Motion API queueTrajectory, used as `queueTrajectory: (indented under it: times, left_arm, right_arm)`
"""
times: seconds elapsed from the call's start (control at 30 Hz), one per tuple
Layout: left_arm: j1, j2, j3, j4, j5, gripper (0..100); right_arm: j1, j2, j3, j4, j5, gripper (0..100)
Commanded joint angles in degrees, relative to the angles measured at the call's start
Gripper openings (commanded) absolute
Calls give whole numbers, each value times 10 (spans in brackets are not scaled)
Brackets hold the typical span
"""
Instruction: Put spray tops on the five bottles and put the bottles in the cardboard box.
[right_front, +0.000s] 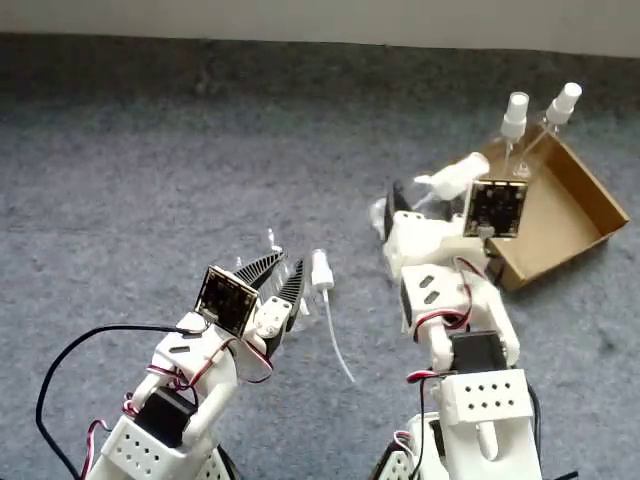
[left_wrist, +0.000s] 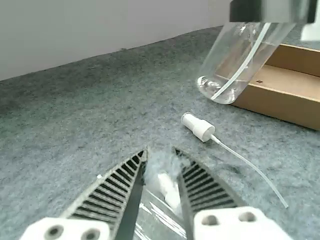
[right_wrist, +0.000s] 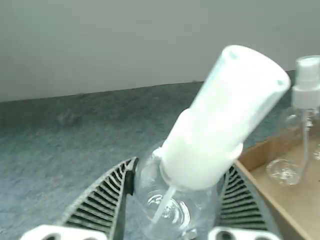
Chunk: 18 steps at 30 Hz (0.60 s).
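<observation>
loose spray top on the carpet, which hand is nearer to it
Left. The left hand sits just beside the loose spray top; the right hand is farther off by the cardboard box, holding a capped bottle.

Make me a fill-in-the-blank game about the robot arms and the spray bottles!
1. The number of topped bottles standing in the cardboard box is ___.
2. The loose spray top lies nearer the end effector of the ___ arm, which is shut above a clear bottle.
3. The held bottle in the right end effector wears a cap coloured ___.

Missing words: two, left, white.
</observation>
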Motion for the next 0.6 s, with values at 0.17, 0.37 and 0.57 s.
queueTrajectory:
  times: [0.17,0.37,0.57]
  left_arm:
    - [-60,-1,5,2,-4,53]
    - [-65,-1,6,2,-4,53]
    - [-65,-1,9,2,-4,53]
  right_arm:
    - [226,-7,-65,-2,105,143]
    - [295,-6,-66,-124,172,143]
    - [325,80,-73,-145,196,142]
